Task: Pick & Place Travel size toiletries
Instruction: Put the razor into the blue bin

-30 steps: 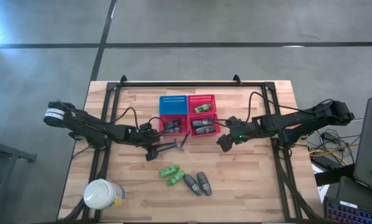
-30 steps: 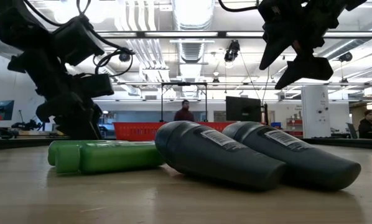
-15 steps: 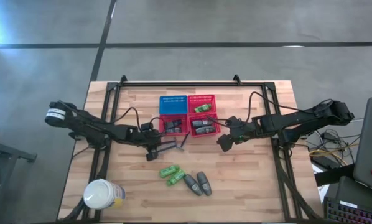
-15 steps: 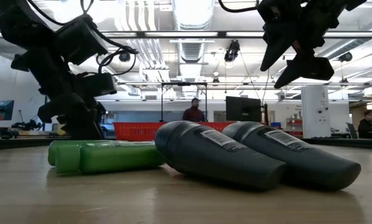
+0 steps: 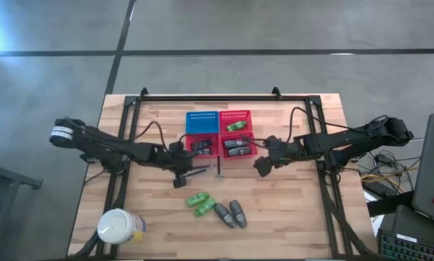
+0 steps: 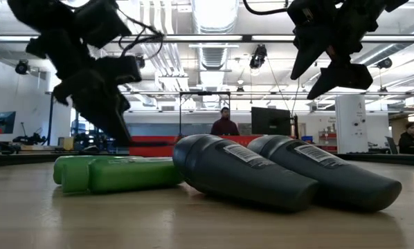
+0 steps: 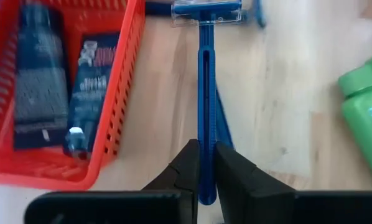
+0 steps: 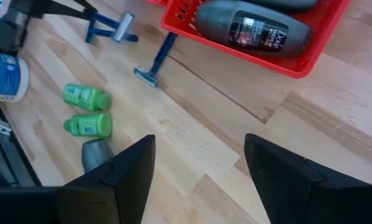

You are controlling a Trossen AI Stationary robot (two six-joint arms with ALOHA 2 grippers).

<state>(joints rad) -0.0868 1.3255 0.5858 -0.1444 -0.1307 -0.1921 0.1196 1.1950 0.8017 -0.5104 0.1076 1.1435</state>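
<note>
Two bright green bottles (image 5: 199, 203) and two grey rounded bottles (image 5: 231, 213) lie on their sides on the table's near middle, and they fill the low view as green bottles (image 6: 113, 173) and grey bottles (image 6: 276, 173). Flat black tubes (image 7: 43, 87) lie in the left red basket (image 5: 201, 146). Grey bottles (image 8: 251, 28) lie in the right red basket (image 5: 237, 148), and a green one (image 5: 236, 125) in the far red basket. My left gripper (image 7: 203, 149) is shut on a blue razor (image 7: 204, 74) beside the left red basket. My right gripper (image 8: 199, 146) hovers open, near and right of the right red basket. My left gripper pinches the blue razor's handle (image 7: 203, 134) near its free end between both fingers. The fingers lie along the handle, so the razor sticks straight out ahead of them. Its head (image 7: 208, 9) points toward the table's right. Whether the head touches the table I cannot tell.
A second blue razor (image 8: 153, 62) lies on the wood by the right red basket's near corner. A blue basket (image 5: 202, 121) stands beside the far red one. A large white jar (image 5: 119, 226) stands at the near left corner. People show in the room behind.
My left gripper has risen from the table and tipped, shown in the low view by its climb past the green bottles. It has shut on the razor, which came up with it. The right arm kept still.
</note>
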